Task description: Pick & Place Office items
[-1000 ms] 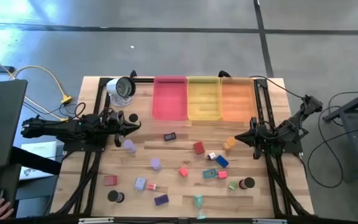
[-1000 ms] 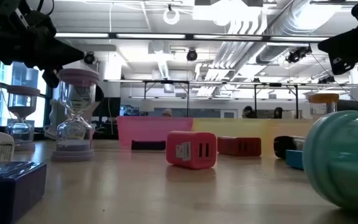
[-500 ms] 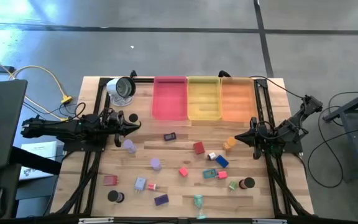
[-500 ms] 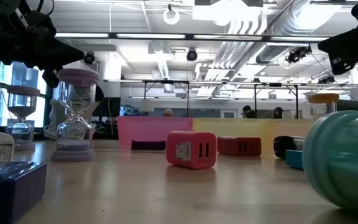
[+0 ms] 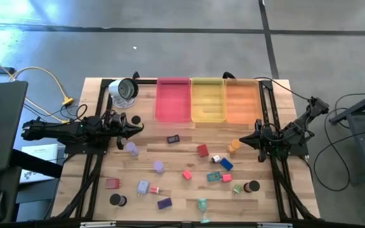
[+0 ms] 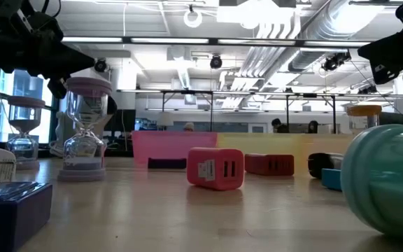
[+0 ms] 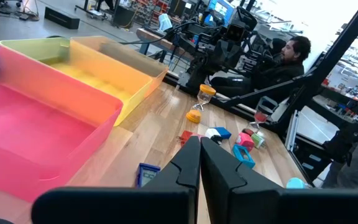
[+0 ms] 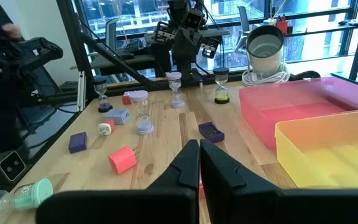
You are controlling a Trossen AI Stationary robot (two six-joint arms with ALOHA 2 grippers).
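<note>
Left gripper [image 5: 134,128]: left of centre in the high view, fingers pressed together, holding nothing, beside a lavender hourglass [image 5: 131,148].
Office items: scattered over the lower middle of the high view, from a red block [image 5: 111,183] at lower left to a black disc [image 5: 253,187] at lower right; none lies in a tray.
Trays: pink tray [image 5: 172,100], yellow tray [image 5: 208,100], orange tray [image 5: 241,101] side by side at upper centre.
Right gripper [image 5: 247,140]: right of centre, fingers together, empty, near an orange hourglass [image 5: 233,146].
Low view only: a red plug block [image 6: 215,168] at centre shows two slots on its face; a teal item [image 6: 387,180] bulks at the right edge.
Left wrist view only: a seated person [image 7: 277,58] beyond the table, at upper right.
Right wrist view only: a silver-and-white object [image 8: 266,43] at upper right shows as a tilted lamp-like head.
</note>
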